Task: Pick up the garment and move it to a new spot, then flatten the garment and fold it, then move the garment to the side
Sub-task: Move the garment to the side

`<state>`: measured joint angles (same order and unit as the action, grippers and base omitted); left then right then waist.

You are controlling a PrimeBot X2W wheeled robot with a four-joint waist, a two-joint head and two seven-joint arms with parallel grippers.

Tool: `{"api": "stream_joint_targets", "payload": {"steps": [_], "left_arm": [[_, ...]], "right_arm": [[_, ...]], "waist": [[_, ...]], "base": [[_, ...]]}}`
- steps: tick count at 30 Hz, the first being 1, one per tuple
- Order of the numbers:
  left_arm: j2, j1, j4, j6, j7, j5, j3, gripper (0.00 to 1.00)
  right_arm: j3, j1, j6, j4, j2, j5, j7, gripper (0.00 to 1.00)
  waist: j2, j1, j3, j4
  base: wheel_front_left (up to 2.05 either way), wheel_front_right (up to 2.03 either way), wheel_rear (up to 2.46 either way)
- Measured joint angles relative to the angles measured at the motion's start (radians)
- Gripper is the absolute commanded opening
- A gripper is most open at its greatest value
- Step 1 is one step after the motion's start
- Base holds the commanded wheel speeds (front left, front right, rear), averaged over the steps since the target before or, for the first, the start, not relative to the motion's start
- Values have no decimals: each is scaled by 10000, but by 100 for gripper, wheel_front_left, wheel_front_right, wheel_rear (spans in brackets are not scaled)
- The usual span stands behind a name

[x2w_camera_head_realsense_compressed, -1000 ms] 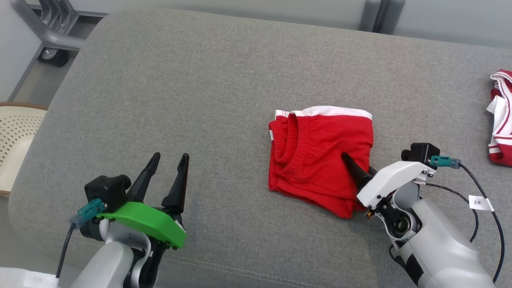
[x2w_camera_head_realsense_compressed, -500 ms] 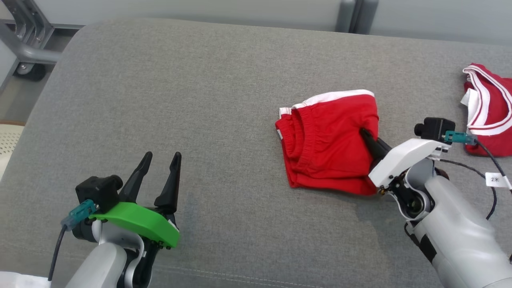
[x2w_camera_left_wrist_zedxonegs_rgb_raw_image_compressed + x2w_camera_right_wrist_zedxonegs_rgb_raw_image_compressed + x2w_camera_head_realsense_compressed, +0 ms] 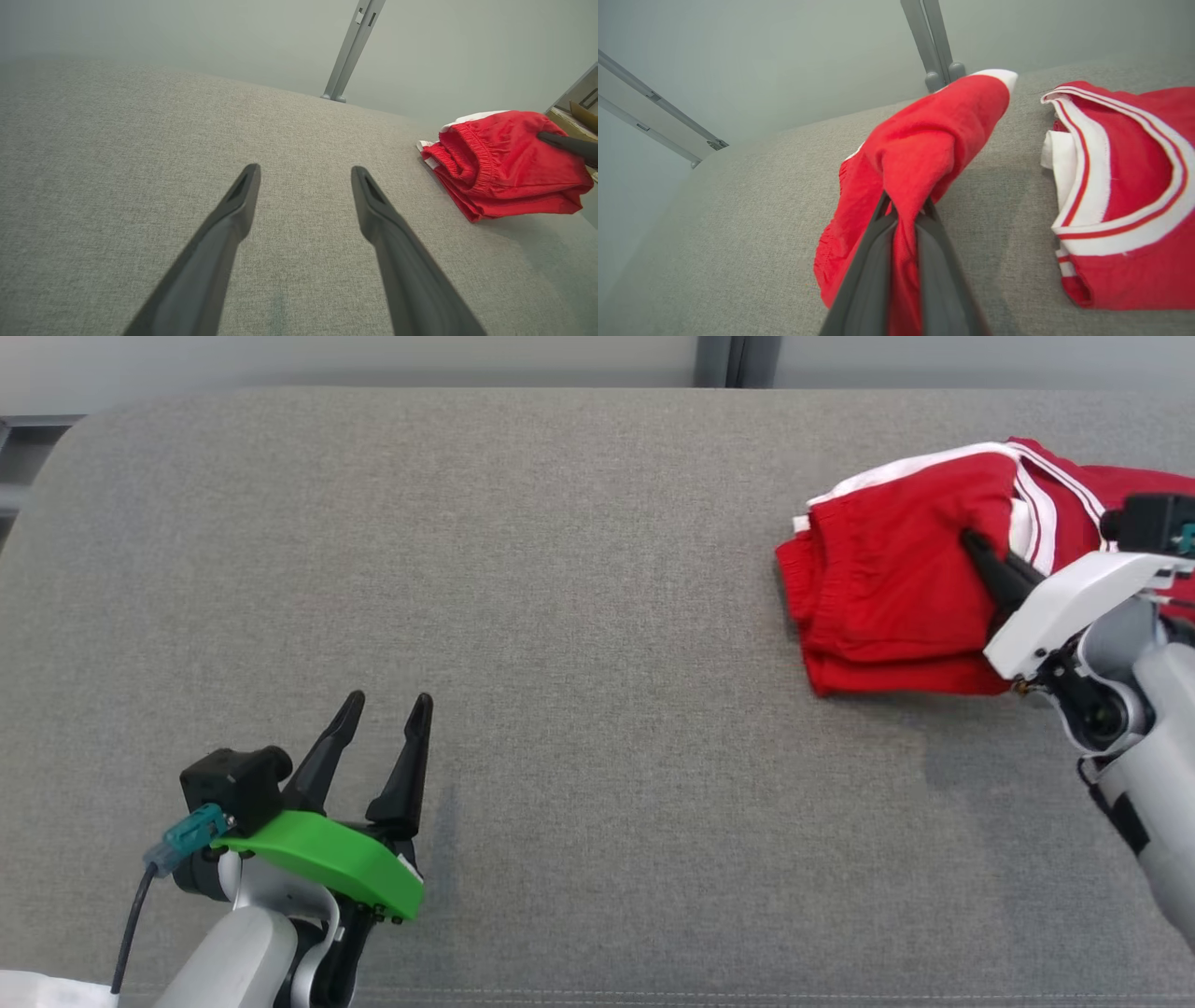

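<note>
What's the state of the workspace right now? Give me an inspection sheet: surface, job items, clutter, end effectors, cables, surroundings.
Surface: grey fabric cushion, flat.
Job's things: red shorts, folded, near the cushion's right side, one edge pinched.
Clutter: red-and-white striped garment beside the shorts; contact unclear.
End effectors: left end effector open, holding nothing, above the cushion; right end effector shut on the red shorts.
Cables: black cable with a teal plug at the left wrist camera.
Surroundings: pale wall and grey metal post behind the cushion.
</note>
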<state>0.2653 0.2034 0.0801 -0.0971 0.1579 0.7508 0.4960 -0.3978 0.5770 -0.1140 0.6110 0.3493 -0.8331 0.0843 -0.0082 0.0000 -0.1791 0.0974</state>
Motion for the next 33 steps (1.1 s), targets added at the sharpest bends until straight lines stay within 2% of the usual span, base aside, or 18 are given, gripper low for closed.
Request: {"api": "stream_joint_targets", "payload": {"steps": [9, 15, 21, 29, 33], "left_arm": [[169, 36, -477, -15, -309, -84, 10, 100], [211, 266, -631, -15, -347, -148, 8, 100], [307, 435, -696, -48, -430, -150, -71, 100], [339, 518, -880, -90, -525, -180, -98, 100], [337, 806, -882, -90, -529, -201, -94, 100]], "right_arm": [[318, 1114, -90, -468, 1549, -67, 754, 0], [414, 1370, -92, -683, 2105, -219, 1016, 0], [587, 1463, -92, -1072, 2945, -445, 1104, 0], [656, 1365, -92, -941, 3620, -673, 1114, 0], [639, 933, -94, -366, 3739, -614, 1041, 0]], "waist": [[0, 0, -850, -299], [0, 0, -1340, -363], [0, 1, -1854, -390], [0, 0, -2380, -460], [0, 0, -2602, -460]], "base": [[0, 0, 0], [0, 0, 0], [0, 0, 0], [0, 0, 0], [0, 0, 0]]}}
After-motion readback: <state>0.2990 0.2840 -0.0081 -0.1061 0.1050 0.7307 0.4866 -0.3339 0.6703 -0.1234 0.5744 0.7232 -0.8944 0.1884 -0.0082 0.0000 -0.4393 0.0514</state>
